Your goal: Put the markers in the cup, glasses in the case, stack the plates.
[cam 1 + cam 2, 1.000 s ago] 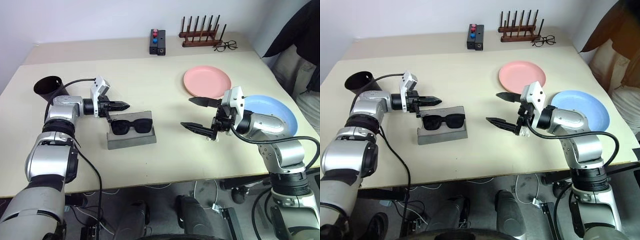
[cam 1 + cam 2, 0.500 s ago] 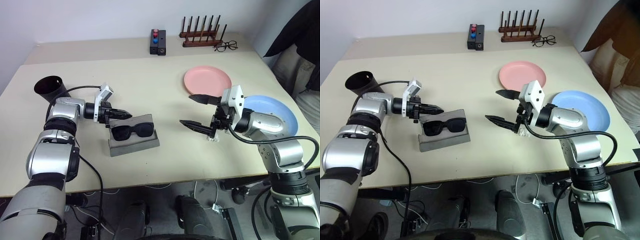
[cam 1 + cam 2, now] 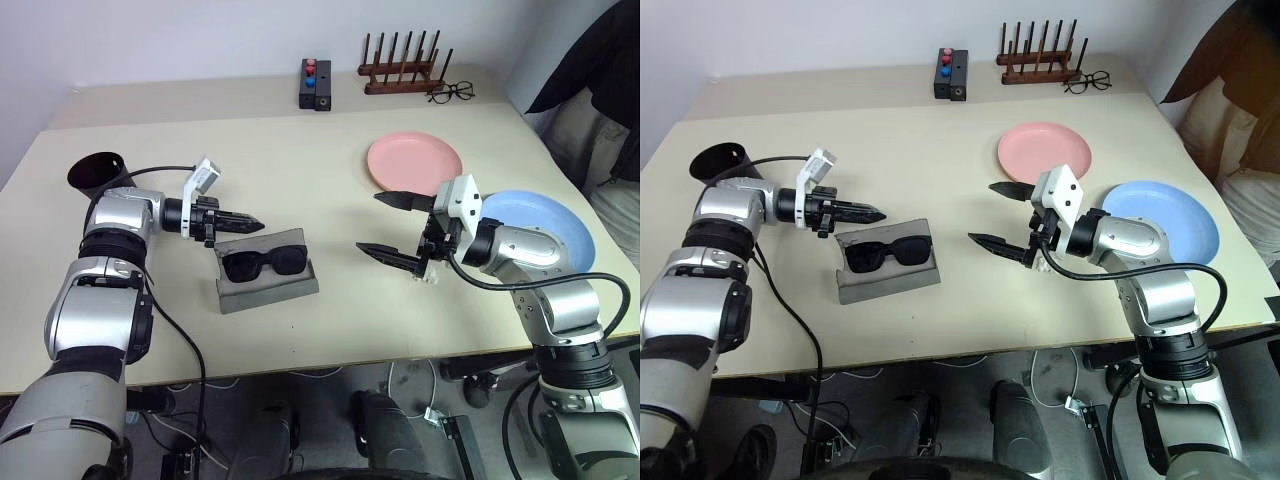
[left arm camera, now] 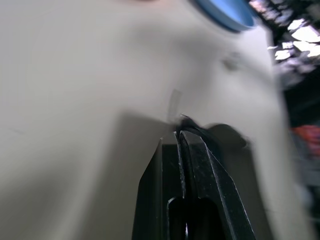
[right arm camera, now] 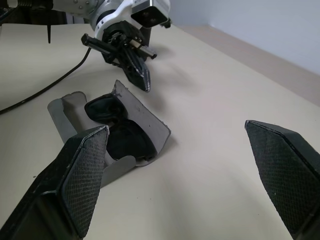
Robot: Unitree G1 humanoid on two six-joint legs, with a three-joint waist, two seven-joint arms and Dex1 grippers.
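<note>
Black glasses (image 3: 263, 264) lie cased beside left fingers (image 3: 245, 216).

We see bright, even light with soft shadows on the table (image 3: 330, 320); our left wrist view is heavily blurred, the others sharp.

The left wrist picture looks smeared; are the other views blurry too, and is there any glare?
Left wrist view: table and blue plate smeared, left gripper sharp. Right wrist view: sharp on the sunglasses, case. Eye views: even light, soft shadows, no glare.
</note>
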